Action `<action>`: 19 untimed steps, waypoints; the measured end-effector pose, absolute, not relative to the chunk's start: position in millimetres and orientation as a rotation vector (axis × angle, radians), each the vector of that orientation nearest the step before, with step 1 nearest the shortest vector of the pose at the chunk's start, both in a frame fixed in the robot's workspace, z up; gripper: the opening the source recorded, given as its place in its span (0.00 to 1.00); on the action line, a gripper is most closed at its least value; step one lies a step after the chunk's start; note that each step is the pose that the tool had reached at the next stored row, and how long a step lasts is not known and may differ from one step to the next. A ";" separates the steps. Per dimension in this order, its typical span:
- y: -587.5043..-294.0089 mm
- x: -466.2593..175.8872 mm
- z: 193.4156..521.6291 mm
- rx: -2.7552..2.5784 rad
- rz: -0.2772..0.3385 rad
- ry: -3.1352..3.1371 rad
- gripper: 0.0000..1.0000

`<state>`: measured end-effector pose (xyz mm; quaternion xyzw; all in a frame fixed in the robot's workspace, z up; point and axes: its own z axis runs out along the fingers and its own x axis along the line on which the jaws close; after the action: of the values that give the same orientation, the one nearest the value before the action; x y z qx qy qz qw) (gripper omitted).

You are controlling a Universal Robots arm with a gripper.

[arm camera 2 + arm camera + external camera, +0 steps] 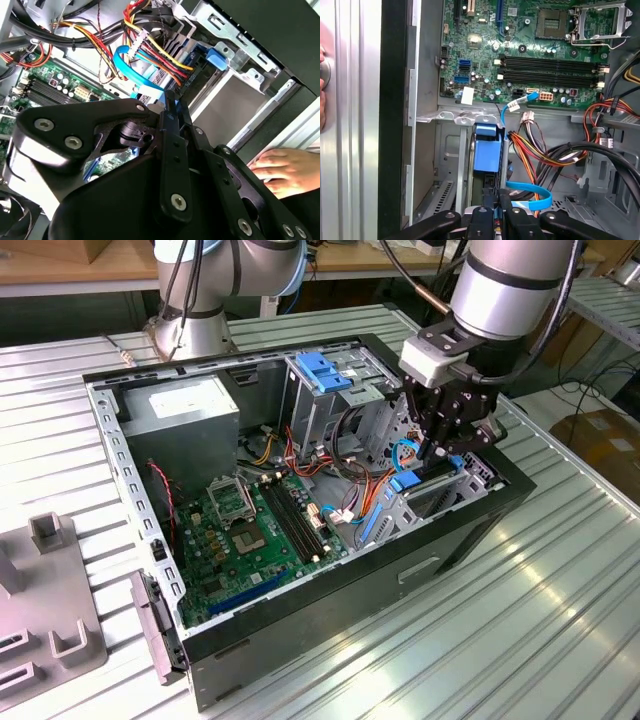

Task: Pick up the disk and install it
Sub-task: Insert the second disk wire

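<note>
My gripper (447, 447) is down inside the case (300, 625), at the corner by the drive bay. Jaws are closed together, with no disk between them. The second wrist view adds a person's hand (287, 170) on the metal table beside the case.

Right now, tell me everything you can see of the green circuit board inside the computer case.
The circuit board is green, flat and stiff-looking, and lies level on the floor of the open case. It carries a square socket beside a metal frame, long black slots that look empty, a blue slot and many small round parts. Coloured wires run past one edge.
</note>
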<state>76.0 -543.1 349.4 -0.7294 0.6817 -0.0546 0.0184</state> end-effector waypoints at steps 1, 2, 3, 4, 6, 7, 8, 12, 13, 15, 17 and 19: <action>-543.1 76.0 349.1 -2.264 -0.171 2.116 0.16; -543.1 76.0 348.7 -2.264 -0.171 2.116 0.16; -543.1 76.0 348.3 -2.264 -0.171 2.116 0.16; -543.2 76.0 347.9 -2.263 -0.171 2.115 0.16; -543.6 76.0 346.9 -2.261 -0.169 2.114 0.16; -544.0 75.9 345.9 -2.260 -0.167 2.113 0.16; -544.3 75.9 345.3 -2.259 -0.166 2.112 0.16; -545.2 75.9 344.4 -2.257 -0.163 2.110 0.16; -545.2 75.9 344.4 -2.257 -0.163 2.110 0.16; -545.3 75.9 346.4 -2.256 -0.162 2.110 0.16; -545.3 76.0 349.7 -2.256 -0.162 2.110 0.16; -545.8 76.0 350.4 -2.253 -0.156 2.108 0.16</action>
<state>76.0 -545.8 350.4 -0.7291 0.6821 -0.0504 0.0262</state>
